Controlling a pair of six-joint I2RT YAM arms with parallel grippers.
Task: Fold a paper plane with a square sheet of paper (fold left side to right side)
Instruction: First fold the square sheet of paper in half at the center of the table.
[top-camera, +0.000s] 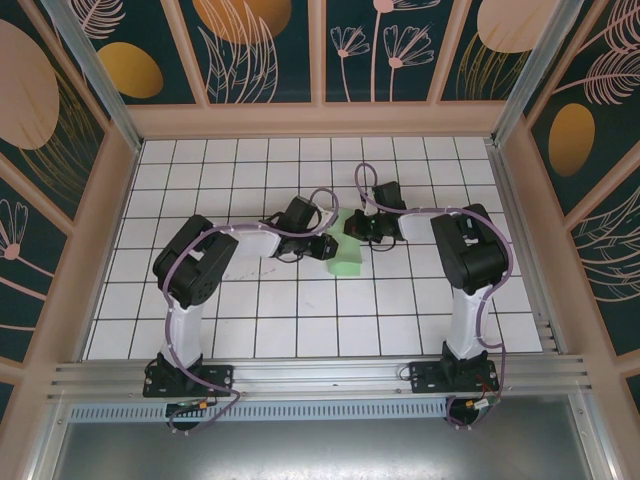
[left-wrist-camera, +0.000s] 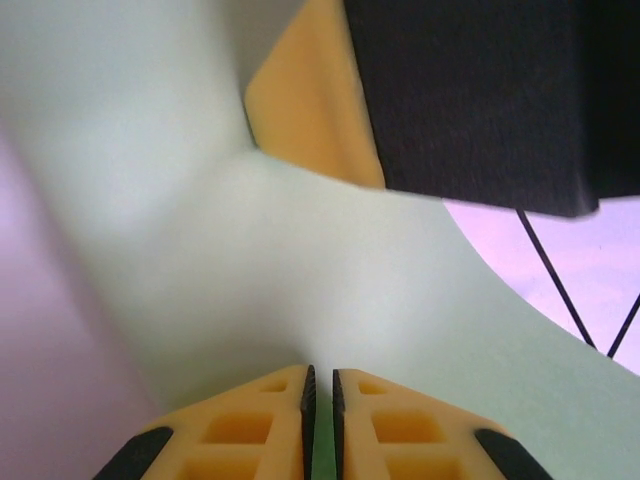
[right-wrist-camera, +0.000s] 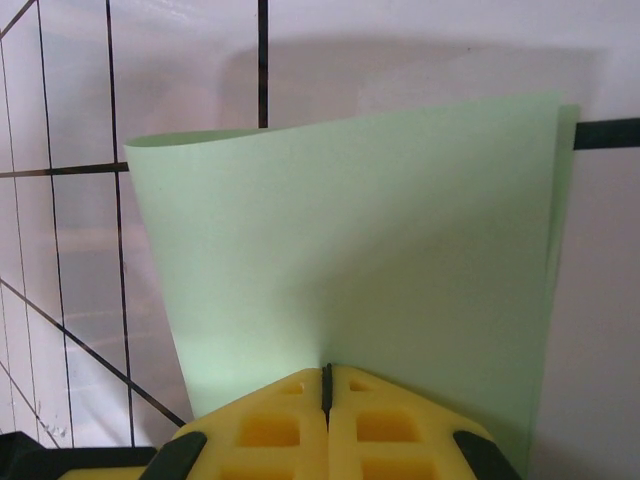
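Observation:
The square sheet of paper (top-camera: 348, 260) is light green and stands bent up off the white tiles between my two grippers. My left gripper (top-camera: 328, 246) is part open at its left side. In the left wrist view the pads (left-wrist-camera: 321, 370) stand almost together with green paper (left-wrist-camera: 300, 260) in the slit, and the orange finger of my right gripper shows above. My right gripper (top-camera: 357, 228) holds the far right part. In the right wrist view its jaws (right-wrist-camera: 326, 368) are shut tight on the curved green sheet (right-wrist-camera: 350, 230), which rises in front of them.
The tiled floor (top-camera: 260, 330) spreads out around the paper, with walls on three sides (top-camera: 320, 120). A metal rail (top-camera: 320, 372) runs along the near edge. A black body (left-wrist-camera: 470, 90) looms close above the paper in the left wrist view.

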